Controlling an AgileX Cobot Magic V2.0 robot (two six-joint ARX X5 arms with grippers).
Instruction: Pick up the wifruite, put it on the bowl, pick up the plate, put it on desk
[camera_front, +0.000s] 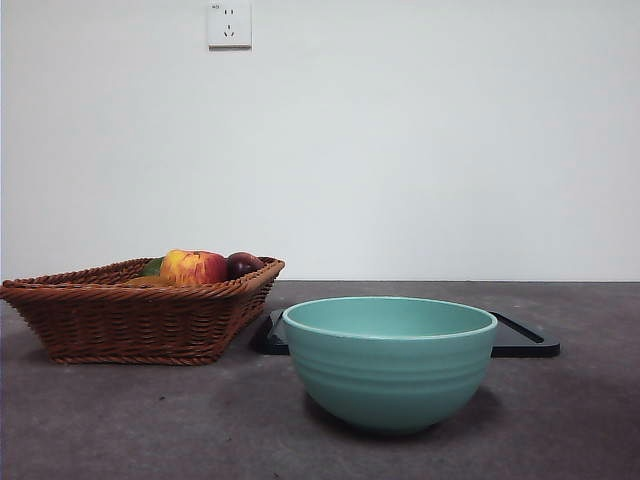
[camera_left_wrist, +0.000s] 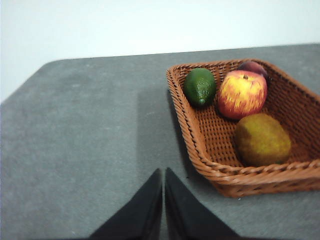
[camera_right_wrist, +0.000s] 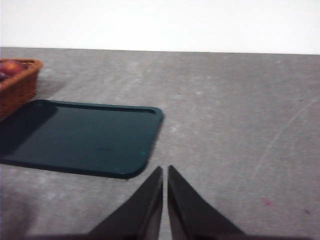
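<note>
Left gripper (camera_left_wrist: 163, 175) has its jaws pressed together, holding nothing, over bare desk (camera_left_wrist: 90, 140). The wifruite (camera_left_wrist: 263, 139) lies in the wicker basket (camera_left_wrist: 200, 150), at about 2 o'clock from the jaw tips, apart from them. In the basket beyond it: red-yellow apple (camera_left_wrist: 242, 93), green avocado (camera_left_wrist: 200, 86), dark plum (camera_left_wrist: 252, 66) behind the apple. Right gripper (camera_right_wrist: 165, 172) also pinched closed and empty, tips just beside the near corner of the dark flat plate (camera_right_wrist: 85, 135), which sits at roughly 10 o'clock. In the front view, the teal bowl (camera_front: 389, 363) is empty, in front of the plate, basket at its 9 o'clock. Desk is mottled grey. White wall (camera_front: 420, 140) behind, with a socket (camera_front: 229, 24).
</note>
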